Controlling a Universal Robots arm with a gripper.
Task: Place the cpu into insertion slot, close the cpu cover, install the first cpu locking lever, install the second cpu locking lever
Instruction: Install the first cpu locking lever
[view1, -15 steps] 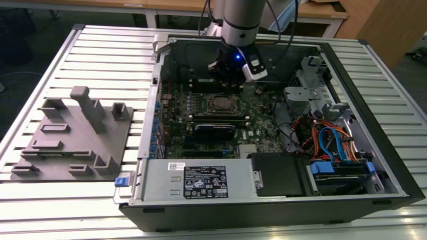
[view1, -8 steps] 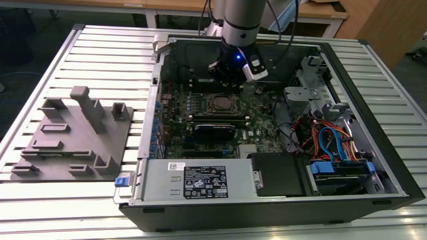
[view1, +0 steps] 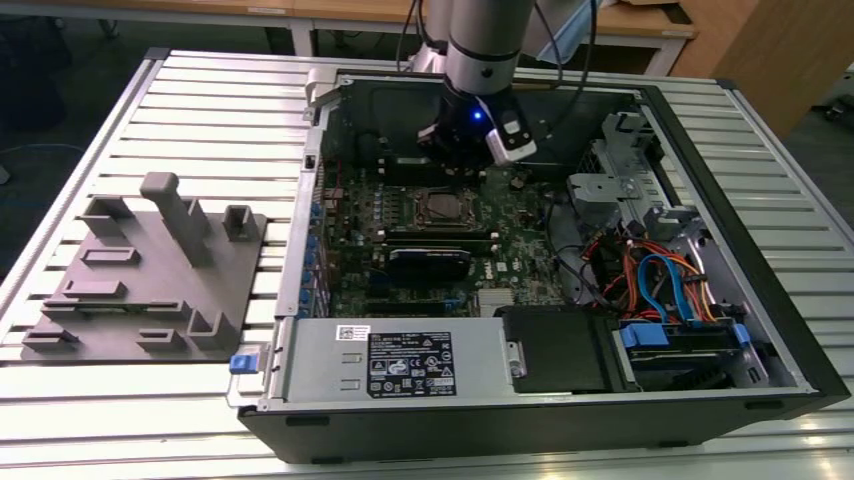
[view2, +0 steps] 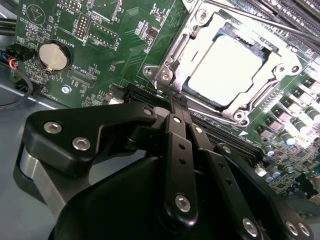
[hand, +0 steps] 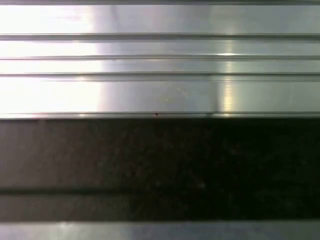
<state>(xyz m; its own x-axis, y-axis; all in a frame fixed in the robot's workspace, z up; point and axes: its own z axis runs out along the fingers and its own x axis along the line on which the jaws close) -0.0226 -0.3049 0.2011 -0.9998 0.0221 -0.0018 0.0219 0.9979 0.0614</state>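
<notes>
Gripper: in the second wrist view the gripper (view2: 172, 102) has its black fingers (view2: 181, 150) pressed together, tips at the edge of the socket frame, pinching nothing that can be made out.
Cpu: in the second wrist view the cpu (view2: 225, 67) sits flat in the insertion slot (view2: 172, 55), its pale top glaring under light.
Cpu cover: the cpu cover (view2: 200, 27) lies down around the chip, framing it.
Exterior view: the arm (view1: 481, 40) reaches into the open computer case (view1: 747, 300); the socket (view1: 442, 207) lies just below the gripper (view1: 461, 150) on the green motherboard (view1: 521, 260). A grey fixture block (view1: 147, 270) rests on the slatted table (view1: 107, 420) at the exterior view's left.
First wrist view: bright metal slats (hand: 160, 60) above a dark band (hand: 160, 165).
</notes>
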